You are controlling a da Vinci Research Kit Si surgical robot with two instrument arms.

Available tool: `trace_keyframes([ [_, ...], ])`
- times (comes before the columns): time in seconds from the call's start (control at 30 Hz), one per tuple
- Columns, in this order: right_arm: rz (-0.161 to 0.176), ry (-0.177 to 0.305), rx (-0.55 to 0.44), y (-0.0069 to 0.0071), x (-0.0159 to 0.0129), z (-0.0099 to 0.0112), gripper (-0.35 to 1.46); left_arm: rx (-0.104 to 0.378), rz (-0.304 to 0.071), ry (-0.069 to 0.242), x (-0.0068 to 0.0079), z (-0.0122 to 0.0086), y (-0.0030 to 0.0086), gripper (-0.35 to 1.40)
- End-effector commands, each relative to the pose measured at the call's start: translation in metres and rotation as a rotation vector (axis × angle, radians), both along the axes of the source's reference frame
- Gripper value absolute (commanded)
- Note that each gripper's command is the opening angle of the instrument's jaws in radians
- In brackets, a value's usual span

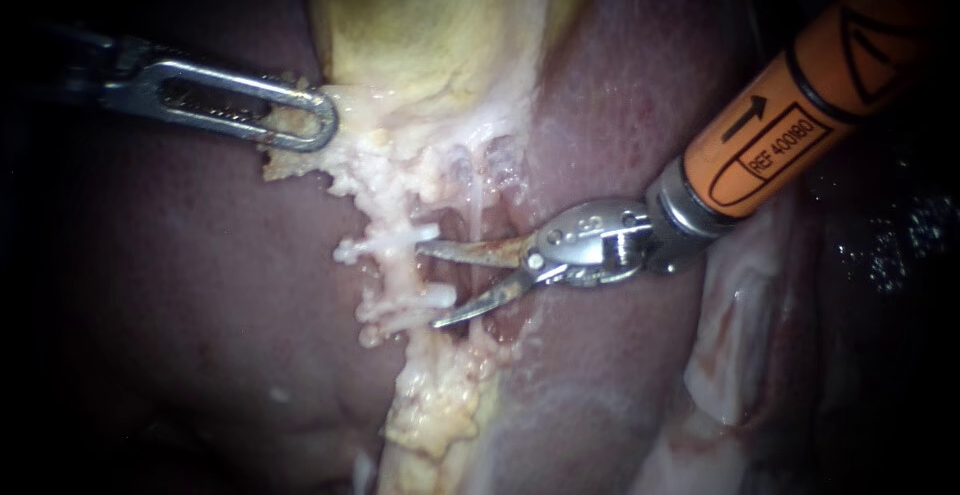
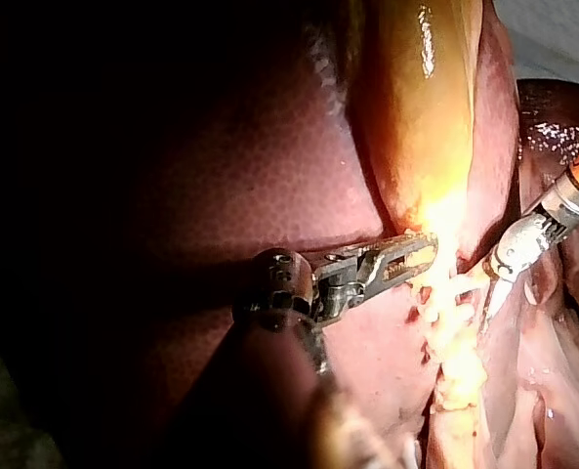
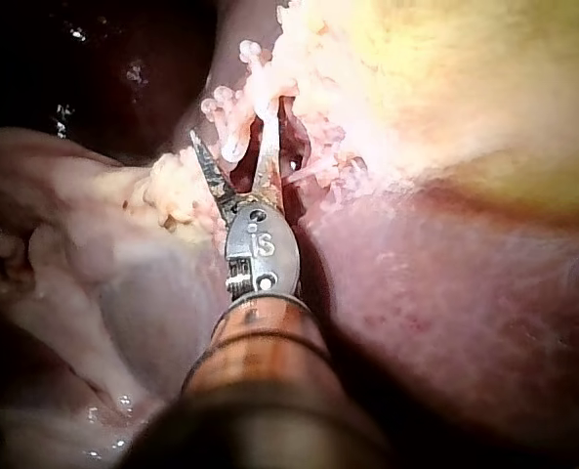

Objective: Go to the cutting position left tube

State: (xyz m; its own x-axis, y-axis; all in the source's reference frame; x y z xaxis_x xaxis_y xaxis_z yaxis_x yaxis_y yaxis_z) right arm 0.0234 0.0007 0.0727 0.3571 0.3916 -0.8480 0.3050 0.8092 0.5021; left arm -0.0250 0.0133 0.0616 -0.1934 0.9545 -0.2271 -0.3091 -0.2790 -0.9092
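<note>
The yellow gallbladder (image 1: 430, 25) lies on the dark red liver (image 1: 180, 285). My left instrument (image 1: 318, 120) comes in from the left, its slotted jaws shut on the gallbladder's pale lower edge; it also shows as the left instrument (image 2: 418, 252). Below it a whitish left tube (image 1: 397, 275) runs downward and carries two white clips, an upper clip (image 1: 385, 245) and a lower clip (image 1: 410, 303). My right instrument (image 1: 430, 285) has two thin blades that stand open. Their tips reach the tube's right side above and below the lower clip. In the right wrist view the open blades of the right instrument (image 3: 232, 125) straddle a whitish strand (image 3: 232, 149).
Thin pale strands (image 1: 478, 190) cross a red hollow right of the tube. Lumpy yellow fat (image 1: 440, 405) continues below the clips. A pale fold of tissue (image 1: 740, 335) lies under the right instrument's orange shaft (image 1: 790, 115).
</note>
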Motion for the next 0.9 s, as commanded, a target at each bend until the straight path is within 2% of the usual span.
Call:
trace_keyframes([
  [0.03, -0.002, 0.006, 0.007, -0.0001, 0.0003, -0.0001, 1.35, -0.001, 0.000, 0.000, 0.0000, 0.0001, 0.0000, -0.35],
  [0.13, -0.012, 0.020, 0.017, -0.0003, 0.0015, -0.0005, 1.31, -0.001, 0.000, 0.000, 0.0000, 0.0001, 0.0000, -0.35],
  [0.23, 0.005, 0.007, 0.020, -0.0004, 0.0028, -0.0007, 1.31, -0.001, 0.000, 0.000, -0.0001, 0.0001, 0.0000, -0.35],
  [0.47, 0.065, -0.013, 0.117, -0.0001, 0.0057, -0.0007, 1.33, -0.001, -0.001, 0.000, -0.0001, 0.0001, 0.0000, -0.35],
  [0.9, 0.126, -0.067, 0.256, -0.0006, 0.0086, -0.0016, 1.33, -0.001, -0.001, 0.001, -0.0002, 0.0001, 0.0000, -0.35],
])
